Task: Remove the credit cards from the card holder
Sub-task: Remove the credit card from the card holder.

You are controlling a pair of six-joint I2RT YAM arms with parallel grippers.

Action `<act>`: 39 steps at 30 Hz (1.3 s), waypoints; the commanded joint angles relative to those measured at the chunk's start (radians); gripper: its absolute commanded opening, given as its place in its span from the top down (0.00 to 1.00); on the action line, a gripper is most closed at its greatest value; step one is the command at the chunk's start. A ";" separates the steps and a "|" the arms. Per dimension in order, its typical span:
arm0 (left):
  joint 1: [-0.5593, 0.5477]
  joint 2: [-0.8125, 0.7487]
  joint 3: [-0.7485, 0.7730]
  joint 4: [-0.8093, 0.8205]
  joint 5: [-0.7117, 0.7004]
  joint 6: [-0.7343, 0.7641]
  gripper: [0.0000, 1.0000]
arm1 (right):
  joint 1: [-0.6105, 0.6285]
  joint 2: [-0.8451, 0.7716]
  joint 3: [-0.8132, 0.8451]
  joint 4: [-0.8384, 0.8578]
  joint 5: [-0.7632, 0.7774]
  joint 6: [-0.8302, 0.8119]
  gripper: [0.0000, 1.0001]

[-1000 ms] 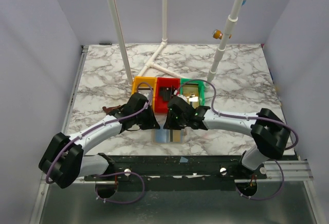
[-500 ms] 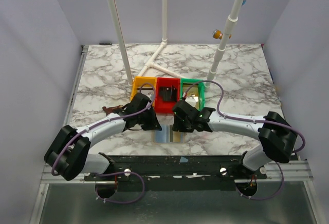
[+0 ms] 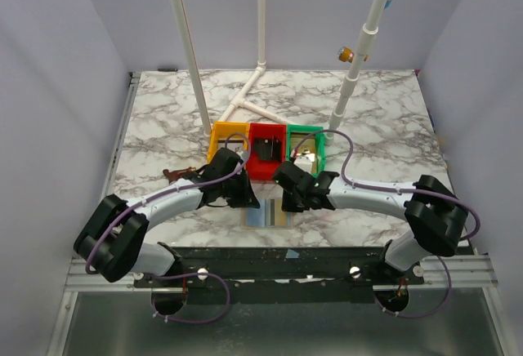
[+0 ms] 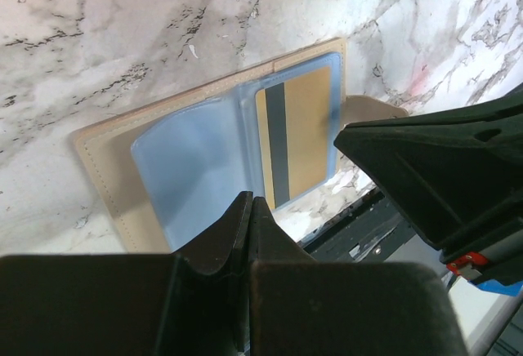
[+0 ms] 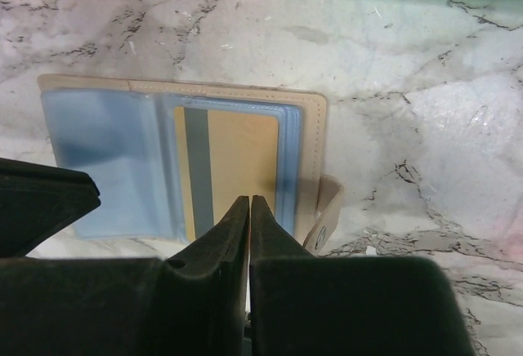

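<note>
The card holder [image 5: 106, 160] lies open flat on the marble worktop [image 5: 458, 127], at 6 o'clock from the red tray [image 3: 263, 150]. A gold credit card [image 5: 241, 160] sits in its clear 3 o'clock sleeve. Both the left claw [image 4: 249, 205] and the right claw [image 5: 249, 202] hover pinched together, empty. The card looks light, stiff and slick, so it is probably best slid out by its edge while the soft holder is pinned.

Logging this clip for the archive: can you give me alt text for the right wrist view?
An open card holder lies flat on the marble table, a gold credit card with a dark stripe in one clear pocket. The right gripper, shut, points at the card's near edge.
</note>
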 commanded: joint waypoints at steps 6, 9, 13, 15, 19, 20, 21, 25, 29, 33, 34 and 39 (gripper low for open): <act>-0.004 0.011 0.014 0.031 0.026 -0.002 1.00 | 0.001 0.045 -0.009 -0.016 0.023 -0.003 0.98; -0.004 0.012 0.011 0.034 0.027 -0.003 1.00 | 0.001 0.052 -0.006 -0.012 0.021 -0.004 0.98; -0.003 0.016 0.005 0.038 0.028 -0.005 1.00 | 0.003 0.068 -0.006 0.000 0.012 -0.006 0.99; -0.003 0.015 0.001 0.041 0.027 -0.005 1.00 | 0.008 0.077 -0.005 0.004 0.011 -0.006 0.99; -0.003 0.017 -0.007 0.049 0.027 -0.006 1.00 | 0.016 0.095 0.005 0.012 0.003 -0.004 0.99; -0.004 0.018 -0.008 0.051 0.028 -0.007 1.00 | 0.019 0.099 0.007 0.013 0.001 -0.004 0.99; -0.004 0.018 -0.012 0.053 0.028 -0.009 1.00 | 0.021 0.104 0.011 0.015 0.002 -0.004 0.99; -0.003 0.021 -0.018 0.059 0.027 -0.010 1.00 | 0.026 0.118 0.021 0.022 -0.007 -0.004 0.99; -0.002 0.022 -0.027 0.064 0.028 -0.011 1.00 | 0.027 0.128 0.026 0.032 -0.018 -0.003 0.99; -0.004 0.029 -0.032 0.070 0.027 -0.011 1.00 | 0.029 0.117 0.025 0.015 0.000 0.005 0.99; -0.003 0.032 -0.031 0.071 0.029 -0.010 1.00 | 0.028 0.109 0.022 0.004 0.011 0.009 0.99; -0.004 0.032 -0.031 0.071 0.026 -0.011 1.00 | 0.027 0.058 0.016 -0.068 0.083 0.017 0.97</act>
